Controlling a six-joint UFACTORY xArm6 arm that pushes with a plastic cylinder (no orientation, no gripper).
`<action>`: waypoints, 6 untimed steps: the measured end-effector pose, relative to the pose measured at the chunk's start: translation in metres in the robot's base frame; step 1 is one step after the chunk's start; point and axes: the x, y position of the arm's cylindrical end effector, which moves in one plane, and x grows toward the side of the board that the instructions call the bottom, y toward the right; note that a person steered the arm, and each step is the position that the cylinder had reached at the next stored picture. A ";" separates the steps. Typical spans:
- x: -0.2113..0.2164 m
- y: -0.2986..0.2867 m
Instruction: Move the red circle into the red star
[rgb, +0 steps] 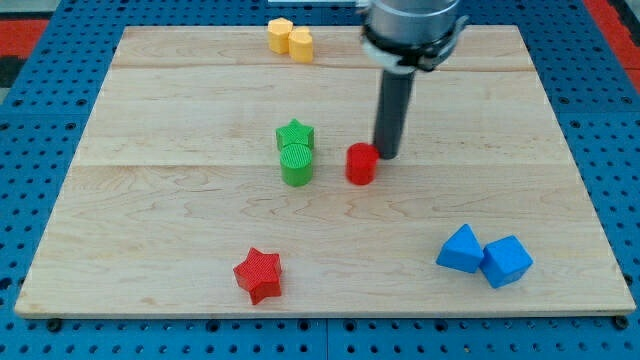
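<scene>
The red circle (361, 164) is a short red cylinder near the middle of the wooden board (180, 220). The red star (259, 275) lies near the view's bottom, left of centre, well apart from the circle. My tip (386, 154) is at the lower end of the dark rod, just to the right of the red circle and slightly above it in the view, touching or nearly touching it.
A green star (295, 134) and a green cylinder (296, 163) stand together left of the red circle. Two yellow blocks (290, 39) sit at the view's top. Two blue blocks (484, 255) sit at the bottom right.
</scene>
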 end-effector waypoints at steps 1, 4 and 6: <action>0.004 -0.039; 0.043 -0.055; 0.065 -0.097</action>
